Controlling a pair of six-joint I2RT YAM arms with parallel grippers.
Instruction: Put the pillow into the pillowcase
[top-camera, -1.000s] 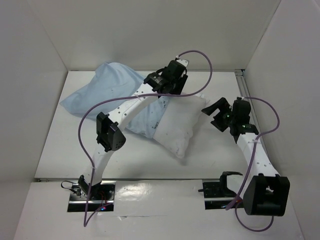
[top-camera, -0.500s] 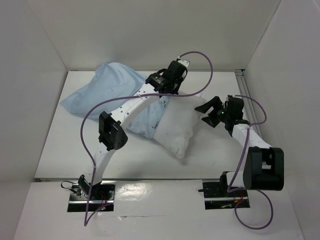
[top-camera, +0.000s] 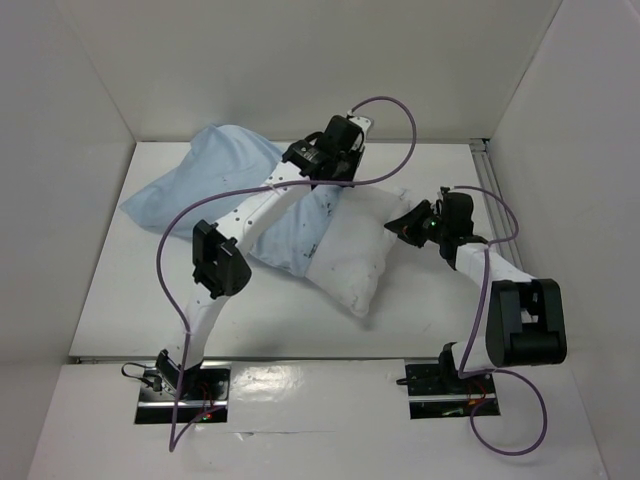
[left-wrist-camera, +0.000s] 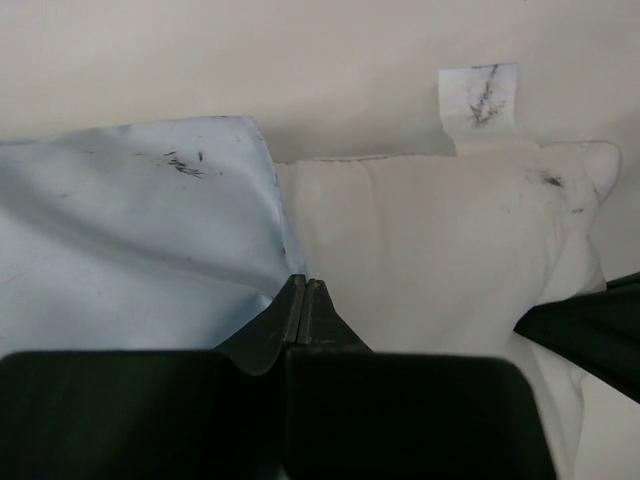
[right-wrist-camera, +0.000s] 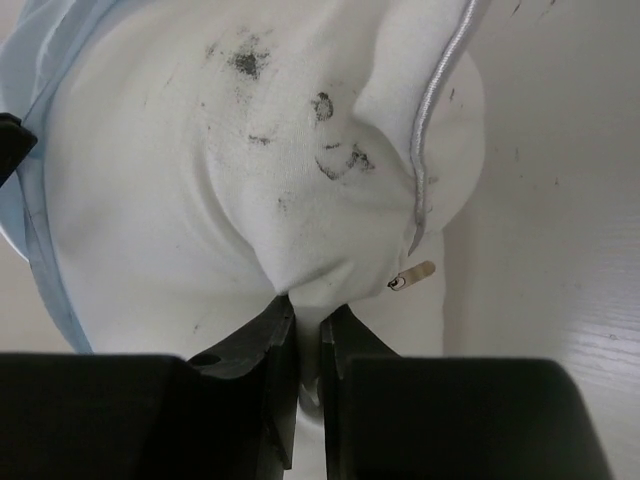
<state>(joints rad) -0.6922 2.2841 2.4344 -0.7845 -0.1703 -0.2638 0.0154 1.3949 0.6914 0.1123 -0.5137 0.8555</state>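
**On the white surface (top-camera: 130, 300), both grips set**

The plump white rectangular pillow (top-camera: 352, 262) lies partly tucked into the limp light blue fabric pillowcase (top-camera: 200, 185). The left fingers (left-wrist-camera: 283, 322) pinch its hem, and the right fingers (right-wrist-camera: 266, 335) pinch the pillow's bare end. Next, I reckon: push inward against the held hem.

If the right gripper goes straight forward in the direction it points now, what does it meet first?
The pillow. The right gripper pinches a fold of it, so going on would likely just press deeper into its white bulk.
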